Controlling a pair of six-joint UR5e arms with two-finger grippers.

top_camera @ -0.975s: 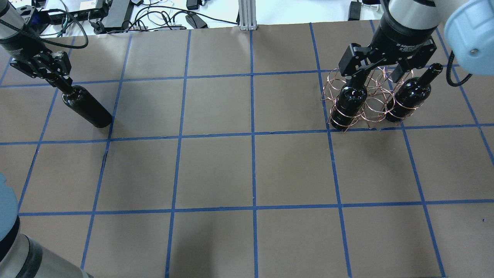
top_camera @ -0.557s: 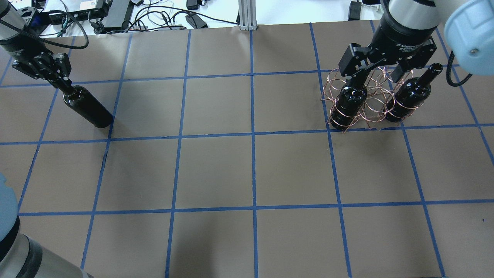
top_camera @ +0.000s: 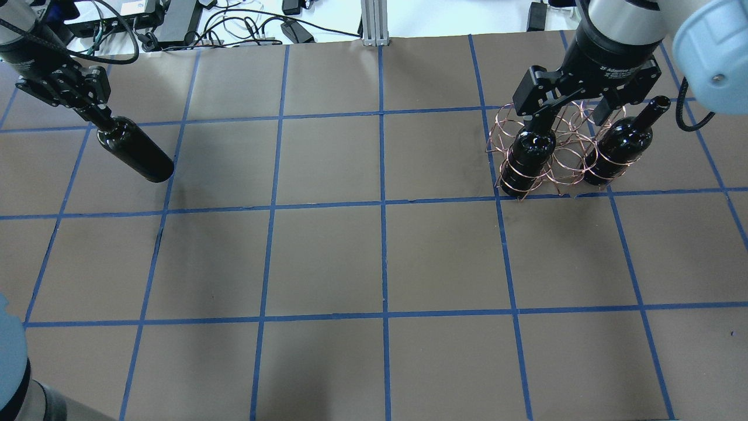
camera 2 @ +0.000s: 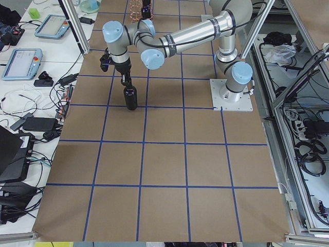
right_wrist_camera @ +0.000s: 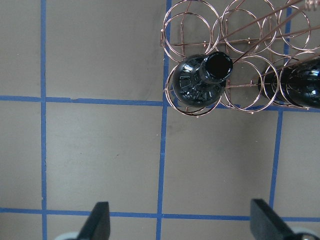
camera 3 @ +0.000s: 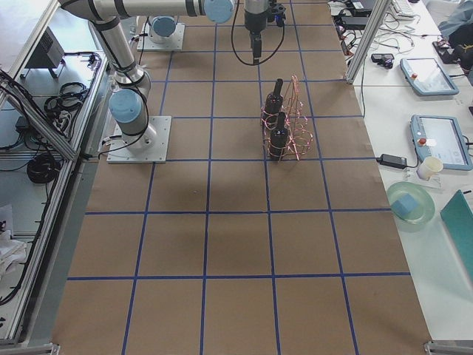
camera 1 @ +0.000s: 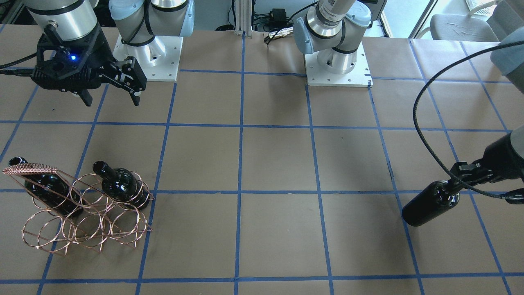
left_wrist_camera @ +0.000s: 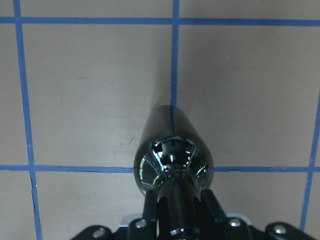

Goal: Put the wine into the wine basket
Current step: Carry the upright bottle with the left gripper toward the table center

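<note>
My left gripper (top_camera: pixel 100 118) is shut on the neck of a glossy black wine bottle (top_camera: pixel 137 155) at the table's far left, which hangs upright below it. The left wrist view looks down on the bottle (left_wrist_camera: pixel 172 155) with the fingers (left_wrist_camera: pixel 150 210) closed around the neck. The copper wire wine basket (top_camera: pixel 555 153) stands at the far right and holds two more black bottles (top_camera: pixel 532 153) (top_camera: pixel 620 143) in its outer rings. My right gripper (top_camera: pixel 575 111) is open and empty above the basket. In the right wrist view, the basket (right_wrist_camera: pixel 240 60) lies at the top right, beyond the spread fingers (right_wrist_camera: pixel 97 222).
Brown paper with blue tape grid lines (top_camera: pixel 383 204) covers the table. Cables and power units (top_camera: pixel 175 20) lie beyond the far edge. The robot bases (camera 1: pixel 335 61) stand at the near side. The basket's middle ring (top_camera: pixel 570 155) holds no bottle.
My left gripper and its bottle have shifted a little toward the far edge in the overhead view, seemingly rising. The right gripper and the basket have not moved.
</note>
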